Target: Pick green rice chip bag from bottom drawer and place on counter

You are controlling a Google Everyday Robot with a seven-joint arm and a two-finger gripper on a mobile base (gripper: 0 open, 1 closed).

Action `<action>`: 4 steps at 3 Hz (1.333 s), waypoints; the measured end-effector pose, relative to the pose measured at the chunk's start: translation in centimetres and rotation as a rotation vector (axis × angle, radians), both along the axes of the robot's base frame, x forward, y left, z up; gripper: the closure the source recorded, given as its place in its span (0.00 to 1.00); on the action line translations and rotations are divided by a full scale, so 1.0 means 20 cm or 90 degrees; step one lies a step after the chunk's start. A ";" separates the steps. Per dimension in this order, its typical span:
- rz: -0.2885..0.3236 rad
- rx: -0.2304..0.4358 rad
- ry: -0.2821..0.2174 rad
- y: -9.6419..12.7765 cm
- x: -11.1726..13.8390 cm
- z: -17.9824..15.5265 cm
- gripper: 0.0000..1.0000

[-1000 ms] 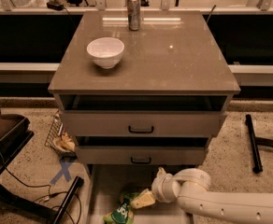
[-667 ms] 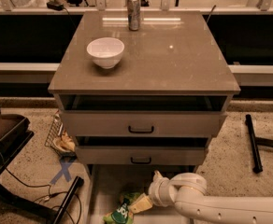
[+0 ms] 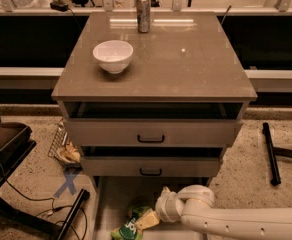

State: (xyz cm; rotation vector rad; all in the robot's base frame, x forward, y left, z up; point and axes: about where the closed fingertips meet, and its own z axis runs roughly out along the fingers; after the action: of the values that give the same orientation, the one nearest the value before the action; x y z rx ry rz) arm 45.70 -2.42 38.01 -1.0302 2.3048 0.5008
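Observation:
The green rice chip bag lies crinkled on the pale floor of the open bottom drawer, at the lower edge of the camera view, partly cut off. My white arm reaches in from the right. Its gripper is low inside the drawer, right at the bag's upper right edge. The glossy grey-brown counter tops the cabinet above.
A white bowl and a metal can stand on the counter. The two upper drawers with black handles hang partly open above the gripper. A wire basket, cables and a dark stand are on the floor at left, a black bar at right.
My arm has moved a little left and down in the bottom drawer, bringing the gripper closer against the bag. The bag has stayed in place.

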 end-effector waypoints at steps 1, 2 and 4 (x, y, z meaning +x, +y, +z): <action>-0.048 0.035 0.071 0.06 0.00 -0.25 0.00; -0.100 0.076 0.118 0.14 0.02 -0.46 0.00; -0.162 0.133 0.147 0.31 0.11 -0.90 0.00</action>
State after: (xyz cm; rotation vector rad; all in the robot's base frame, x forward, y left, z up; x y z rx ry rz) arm 47.93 3.88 20.05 -0.5951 2.4737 0.7695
